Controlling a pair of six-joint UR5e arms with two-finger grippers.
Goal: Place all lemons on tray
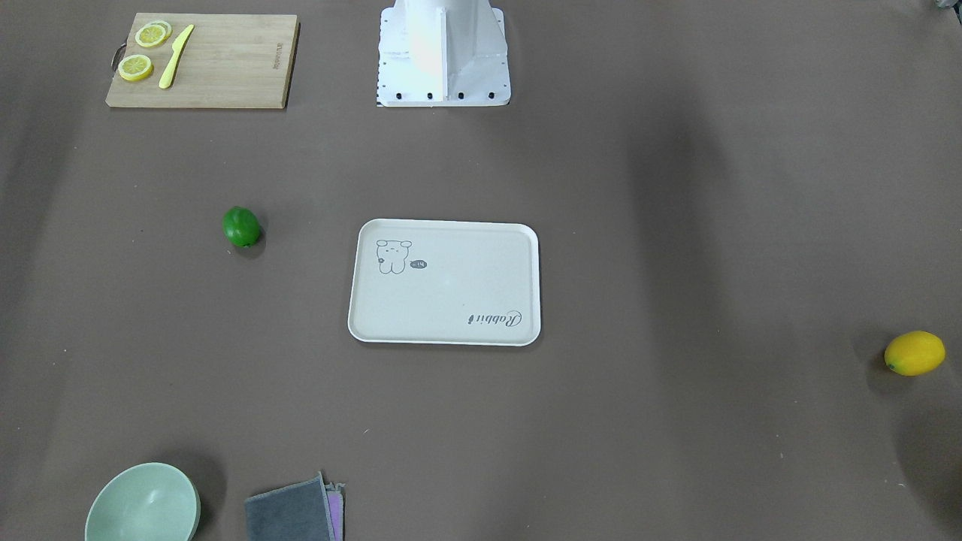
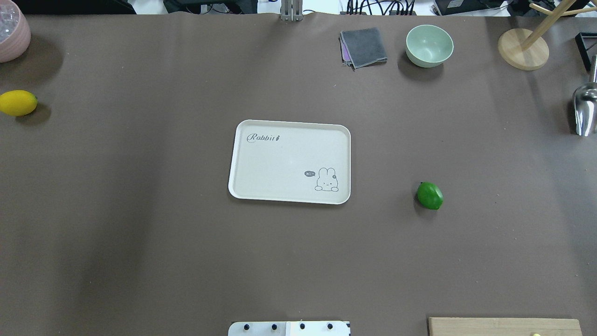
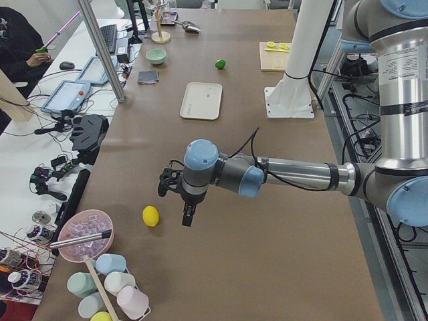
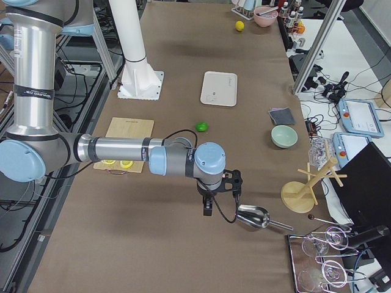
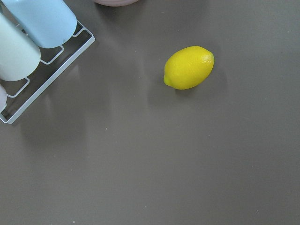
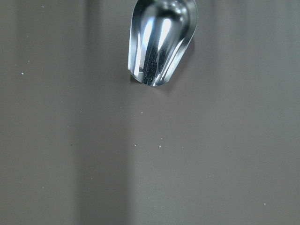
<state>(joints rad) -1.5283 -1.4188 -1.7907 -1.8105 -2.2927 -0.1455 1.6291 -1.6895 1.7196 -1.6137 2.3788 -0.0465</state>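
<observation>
The off-white tray (image 1: 451,300) lies empty at the table's middle; it also shows in the overhead view (image 2: 280,163). The yellow lemon (image 2: 17,103) lies on the table far to the robot's left, and fills the left wrist view's upper middle (image 5: 189,68). The green lemon (image 2: 429,195) lies on the table right of the tray. My left gripper (image 3: 175,204) hangs above the table beside the yellow lemon (image 3: 150,215). My right gripper (image 4: 221,196) hangs near a metal scoop. I cannot tell whether either gripper is open or shut.
A wooden cutting board (image 1: 203,60) holds lemon slices and a yellow knife. A green bowl (image 2: 429,45) and a grey cloth (image 2: 364,46) sit at the far edge. A metal scoop (image 6: 161,40), a wooden stand (image 2: 522,49), a pink bowl (image 2: 11,30) and a cup rack (image 5: 28,37) stand at the table's ends.
</observation>
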